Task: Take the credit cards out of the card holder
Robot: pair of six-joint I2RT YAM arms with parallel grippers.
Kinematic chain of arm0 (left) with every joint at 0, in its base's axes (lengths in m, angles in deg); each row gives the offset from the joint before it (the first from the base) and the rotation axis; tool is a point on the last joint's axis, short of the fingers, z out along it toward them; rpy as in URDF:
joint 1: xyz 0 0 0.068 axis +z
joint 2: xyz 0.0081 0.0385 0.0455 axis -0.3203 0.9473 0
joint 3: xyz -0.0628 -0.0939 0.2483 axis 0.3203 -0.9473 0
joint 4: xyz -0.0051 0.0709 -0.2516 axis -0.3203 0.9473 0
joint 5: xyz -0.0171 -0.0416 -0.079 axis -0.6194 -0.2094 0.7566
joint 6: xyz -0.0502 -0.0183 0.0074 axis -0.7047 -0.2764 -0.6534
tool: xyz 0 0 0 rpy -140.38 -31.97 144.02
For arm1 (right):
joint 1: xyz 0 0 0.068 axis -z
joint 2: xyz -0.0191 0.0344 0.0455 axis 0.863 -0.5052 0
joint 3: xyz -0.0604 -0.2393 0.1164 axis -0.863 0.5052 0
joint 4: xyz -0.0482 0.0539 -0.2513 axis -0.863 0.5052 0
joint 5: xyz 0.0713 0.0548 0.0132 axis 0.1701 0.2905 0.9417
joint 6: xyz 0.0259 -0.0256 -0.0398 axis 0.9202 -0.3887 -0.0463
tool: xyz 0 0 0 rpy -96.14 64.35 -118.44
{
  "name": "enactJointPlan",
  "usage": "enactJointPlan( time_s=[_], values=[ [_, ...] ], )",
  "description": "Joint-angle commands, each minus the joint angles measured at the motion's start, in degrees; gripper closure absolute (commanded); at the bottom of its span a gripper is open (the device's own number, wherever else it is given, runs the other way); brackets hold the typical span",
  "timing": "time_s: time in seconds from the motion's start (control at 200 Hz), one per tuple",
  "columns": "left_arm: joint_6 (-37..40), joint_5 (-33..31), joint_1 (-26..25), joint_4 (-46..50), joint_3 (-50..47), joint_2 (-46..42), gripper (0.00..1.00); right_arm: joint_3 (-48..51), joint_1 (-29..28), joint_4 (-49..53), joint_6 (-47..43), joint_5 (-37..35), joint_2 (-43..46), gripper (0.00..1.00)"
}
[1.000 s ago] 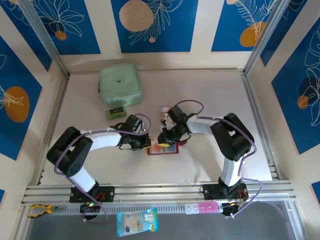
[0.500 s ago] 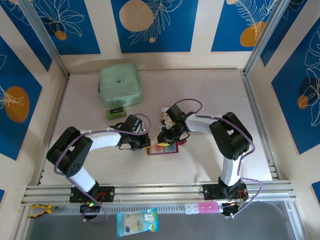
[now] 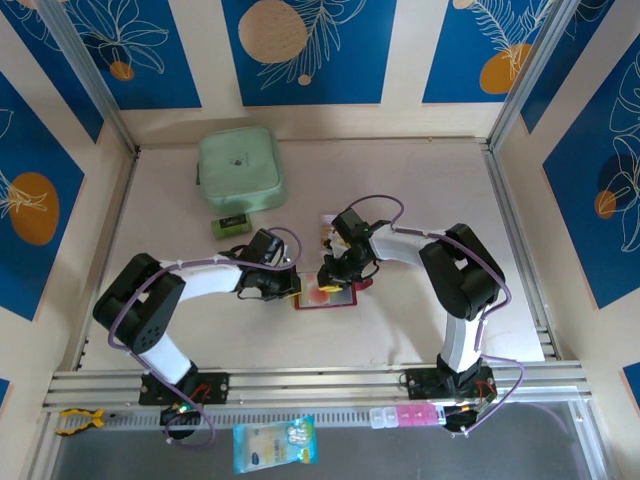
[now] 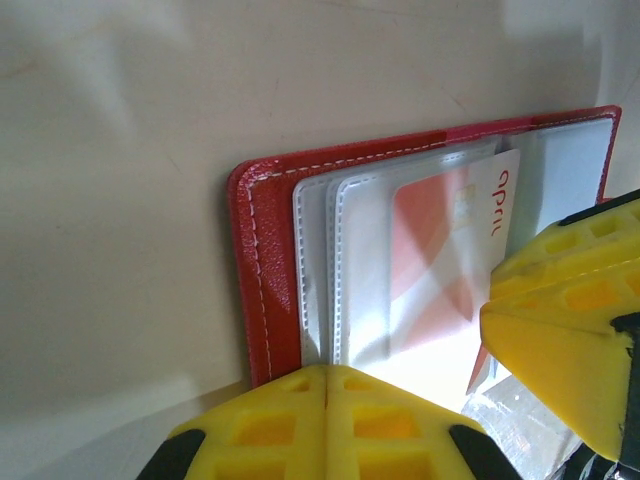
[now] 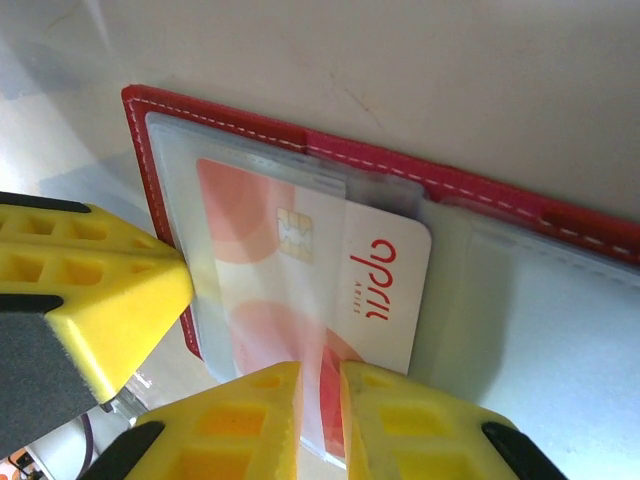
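The dark-red card holder (image 3: 340, 299) (image 4: 268, 270) (image 5: 520, 205) lies open on the table between the two arms, its clear sleeves facing up. A whitish credit card (image 5: 375, 290) (image 4: 440, 260) with red marks and a chip sticks partly out of a sleeve. My right gripper (image 5: 320, 400) (image 3: 328, 276) is part open at that card's near edge. My left gripper (image 4: 327, 390) (image 3: 291, 287) is shut, its yellow fingertips resting on the sleeves' edge at the holder's left side. Each wrist view also catches the other gripper's yellow finger.
A mint-green square zip case (image 3: 240, 168) sits at the back left, with a small green-and-black block (image 3: 231, 225) in front of it. A small flat item (image 3: 327, 222) lies just behind the right gripper. Metal rails run along the table's sides and front.
The right arm has barely moved. The left arm and the holder have stayed put.
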Motion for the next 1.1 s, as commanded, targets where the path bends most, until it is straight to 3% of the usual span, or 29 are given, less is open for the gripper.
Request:
enactJointPlan(
  time_s=[0.0, 0.7, 1.095],
  values=[
    [0.95, -0.13, 0.75, 2.45, 0.5, 0.66, 1.0, -1.03, -0.27, 2.61, -0.84, -1.14, -0.13, 0.81],
    [0.8, 0.32, 0.64, 5.27, 3.13, -3.3, 1.0, -1.27, -0.26, 2.26, -1.35, -0.7, 1.13, 0.81],
    [-0.51, 0.95, -3.07, 4.22, 5.59, -0.26, 1.0, 0.77, 0.96, 1.37, -0.32, -1.24, 5.6, 0.8]
  ],
)
